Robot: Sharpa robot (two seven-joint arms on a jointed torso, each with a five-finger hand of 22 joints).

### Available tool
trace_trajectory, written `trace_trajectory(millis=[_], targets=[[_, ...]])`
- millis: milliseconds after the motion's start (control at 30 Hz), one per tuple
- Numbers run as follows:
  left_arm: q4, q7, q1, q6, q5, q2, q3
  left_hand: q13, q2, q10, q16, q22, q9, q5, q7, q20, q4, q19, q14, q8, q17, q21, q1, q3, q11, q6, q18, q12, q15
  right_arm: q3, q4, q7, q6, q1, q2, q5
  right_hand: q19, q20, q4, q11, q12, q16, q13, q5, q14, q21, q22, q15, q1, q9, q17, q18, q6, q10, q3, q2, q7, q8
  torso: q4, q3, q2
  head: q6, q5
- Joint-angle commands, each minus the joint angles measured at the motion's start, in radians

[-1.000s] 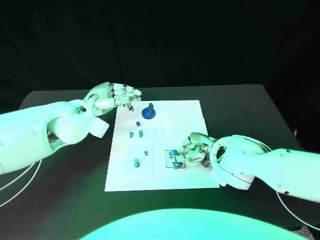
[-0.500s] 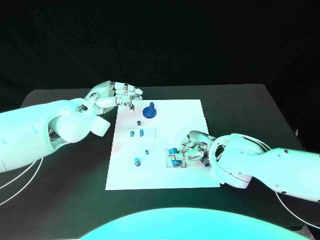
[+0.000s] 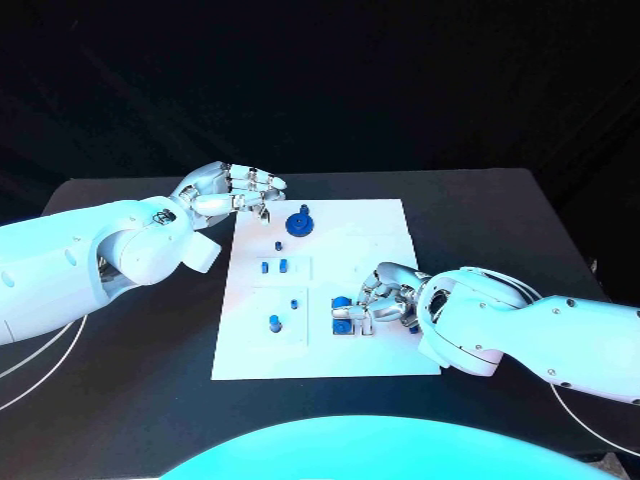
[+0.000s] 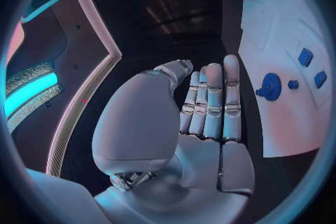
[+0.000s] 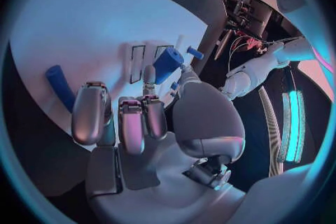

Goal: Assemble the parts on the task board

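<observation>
the white task board (image 3: 363,240) lies mid-table. on it a round blue part (image 3: 300,225) stands near the far edge, two small blue parts (image 3: 273,266) sit in an outlined box, and two blue parts sit in the box nearer the robot. the right hand (image 3: 382,300) rests on the board's right side, fingers curled round a blue block (image 5: 167,64). the left hand (image 3: 234,192) hovers off the board's far left corner, fingers straight and pressed together, holding nothing. no writing is readable.
</observation>
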Motion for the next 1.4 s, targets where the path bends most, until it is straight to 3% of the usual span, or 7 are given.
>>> trace_trajectory(millis=[33,233,433,500,600,1067,1400], targets=[[0.002,0.005,0.0,0.019,0.005,0.001,0.001,-0.002,0.005,0.0,-0.007,-0.001,-0.001,0.005,0.006,0.001,0.002,-0.002,-0.007,-0.004,-0.001,-0.003,-0.004,-0.002,0.003,0.0,0.006,-0.005,-0.002,0.0,-0.001,-0.004,-0.001,-0.001,0.002,-0.021,0.025,-0.004,0.001,-0.007,-0.008,-0.001,0.128,-0.012,0.101,-0.005,0.184,-0.003,-0.03,0.001,0.238,-0.009,-0.012,0.018,-0.016,-0.018,0.0,0.006,-0.0003,0.0003,0.0,-0.001,0.001],[0.002,0.005,0.0,0.019,0.005,0.001,0.001,-0.002,0.005,0.0,-0.007,-0.001,-0.001,0.005,0.006,0.001,0.002,-0.002,-0.007,-0.004,-0.001,-0.003,-0.004,-0.002,0.003,0.0,0.006,-0.005,-0.002,0.0,0.005,-0.001,-0.009,-0.001,-0.002,-0.033,0.025,-0.005,0.0,-0.007,-0.009,-0.001,0.128,-0.011,0.101,-0.006,0.184,-0.003,-0.035,0.002,0.238,-0.009,-0.014,0.017,-0.02,-0.016,0.0,0.008,-0.0003,0.0005,0.0,-0.002,0.001],[0.001,0.005,0.0,0.02,0.004,0.001,0.001,-0.002,0.005,0.0,-0.007,-0.001,-0.001,0.005,0.006,0.001,0.002,-0.002,-0.007,-0.004,-0.001,-0.003,-0.004,-0.002,0.003,0.0,0.006,-0.005,-0.002,0.0,0.028,0.044,-0.03,-0.004,-0.025,-0.022,0.025,-0.003,-0.006,-0.006,-0.009,-0.001,0.132,0.024,0.101,-0.006,0.184,-0.002,0.063,0.0,0.238,-0.009,-0.025,0.019,0.003,0.057,0.001,0.017,0.0005,0.0006,0.0,-0.002,0.001],[0.001,0.005,0.0,0.02,0.003,0.001,0.001,-0.002,0.006,0.0,-0.007,-0.001,-0.002,0.005,0.006,0.001,0.002,-0.002,-0.007,-0.004,-0.001,-0.004,-0.004,-0.002,0.002,0.0,0.006,-0.006,-0.002,0.0,0.041,0.066,-0.036,-0.006,-0.038,-0.009,0.026,-0.004,-0.008,-0.007,-0.009,0.0,0.134,0.045,0.101,-0.003,0.185,-0.003,0.109,-0.001,0.24,-0.01,-0.027,0.019,0.008,0.063,0.0,0.02,0.0001,0.0007,0.0,-0.002,0.002],[0.001,0.005,0.0,0.02,0.002,0.001,0.001,-0.002,0.006,0.0,-0.007,-0.001,-0.002,0.005,0.006,0.001,0.002,-0.002,-0.007,-0.004,-0.001,-0.004,-0.004,-0.002,0.002,0.0,0.006,-0.006,-0.002,0.0,0.065,0.102,-0.041,-0.007,-0.062,0.01,0.026,-0.005,-0.011,-0.008,-0.007,-0.001,0.138,0.105,0.101,-0.002,0.185,-0.004,0.185,-0.008,0.24,-0.01,-0.03,0.022,0.015,0.063,-0.001,0.02,-0.0009,0.0007,-0.001,-0.003,0.003],[-0.001,0.005,0.0,0.021,0.002,0.002,0.001,-0.002,0.006,0.0,-0.007,-0.001,-0.002,0.005,0.006,0.001,0.002,-0.002,-0.007,-0.004,-0.001,-0.004,-0.004,-0.002,0.002,0.0,0.006,-0.006,-0.002,0.0,0.089,0.077,-0.034,-0.012,-0.074,0.024,0.026,-0.005,-0.007,-0.009,-0.003,0.0,0.144,0.111,0.101,-0.001,0.185,-0.005,0.222,-0.014,0.241,-0.01,-0.026,0.025,0.029,0.069,-0.002,0.019,0.0003,0.0006,0.0,-0.002,0.0],[-0.001,0.005,0.0,0.021,0.002,0.003,0.001,-0.002,0.006,0.0,-0.007,-0.002,-0.002,0.005,0.006,0.001,0.002,-0.002,-0.007,-0.004,-0.001,-0.004,-0.003,-0.002,0.002,0.0,0.006,-0.006,-0.002,0.0,0.064,0.022,-0.013,-0.021,-0.047,0.016,0.024,-0.008,-0.011,-0.014,-0.003,0.0,0.146,0.165,0.102,-0.006,0.184,-0.009,0.266,-0.024,0.242,-0.009,-0.023,0.027,0.056,0.074,-0.008,0.015,0.0008,-0.0004,0.0,-0.005,0.001]])
